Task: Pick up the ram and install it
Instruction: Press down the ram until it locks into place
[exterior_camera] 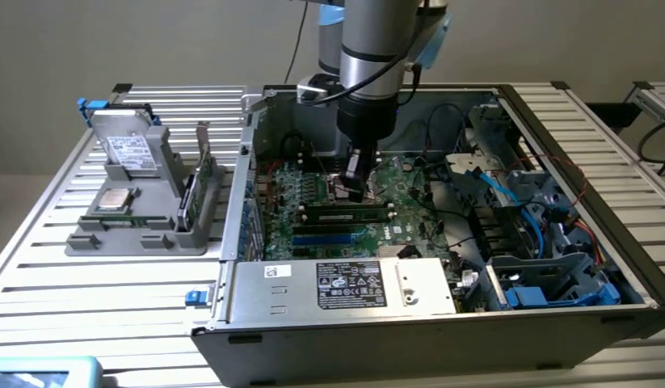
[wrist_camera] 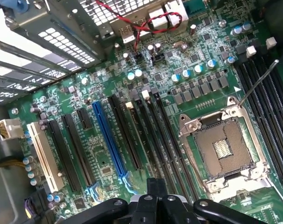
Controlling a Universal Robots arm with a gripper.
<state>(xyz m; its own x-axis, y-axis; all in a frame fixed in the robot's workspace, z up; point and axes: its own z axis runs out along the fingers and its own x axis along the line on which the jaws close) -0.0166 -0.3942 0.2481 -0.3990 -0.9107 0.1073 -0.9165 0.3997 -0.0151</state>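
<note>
My gripper (exterior_camera: 354, 194) hangs low inside the open computer case (exterior_camera: 591, 315), just above the motherboard (exterior_camera: 402, 174) near the processor socket (wrist_camera: 224, 149). Its dark fingertips (wrist_camera: 153, 186) are pressed together and shut, and I see nothing green between them. One ram (exterior_camera: 348, 216), a long dark stick with a green edge, sits in a slot just in front of the gripper, between white latches. Another thin green stick (exterior_camera: 190, 200) stands on edge in the grey holder (exterior_camera: 116, 238) outside the case, at the exterior view's left.
Black and blue expansion slots (wrist_camera: 108, 140) run beside the socket. The power supply (exterior_camera: 348, 284) lies across the case front, and blue drive cages (exterior_camera: 548, 283) with cables fill the exterior view's right. The holder also carries a drive (exterior_camera: 131, 149) and a silver chip (exterior_camera: 118, 199).
</note>
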